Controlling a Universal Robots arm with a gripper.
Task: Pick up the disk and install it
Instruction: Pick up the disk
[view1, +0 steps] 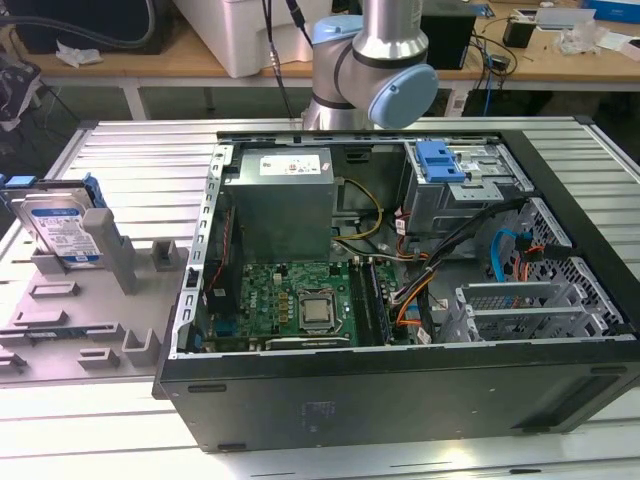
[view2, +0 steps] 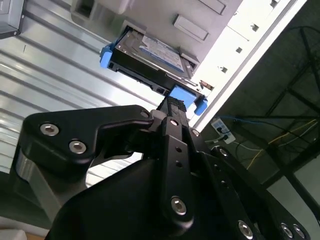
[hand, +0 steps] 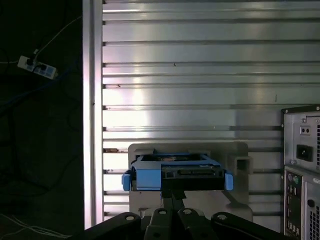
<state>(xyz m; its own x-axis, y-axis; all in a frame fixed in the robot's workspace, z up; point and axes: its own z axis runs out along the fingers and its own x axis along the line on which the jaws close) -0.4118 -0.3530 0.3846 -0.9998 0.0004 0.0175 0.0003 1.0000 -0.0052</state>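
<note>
**While the disk waits in its holder, the fingers point at its upper edge**

Although the fingers (hand: 172, 194) aim straight at the disk (hand: 177, 172), they are not touching it. In both wrist views the fingers (view2: 172, 104) look drawn together, with nothing held between them.

The disk (view1: 62, 225) stands on edge in a grey holder (view1: 110, 290) on the ribbed metal table (view1: 140, 150). It leans back a little, and its white-and-blue label faces the exterior view's camera. Seen from the first wrist view, its connector edge is turned toward the fingertips. That edge runs crosswise to them, with a blue carrier tab at each end. The rest of the body drops away from the fingers into the holder (hand: 235, 150). In the second wrist view the disk (view2: 150, 55) lies ahead of the fingertips, and its blue carrier is the part nearest them.

The open computer case (view1: 400, 390) sits off to one side of the fingers, apart from the holder.
</note>
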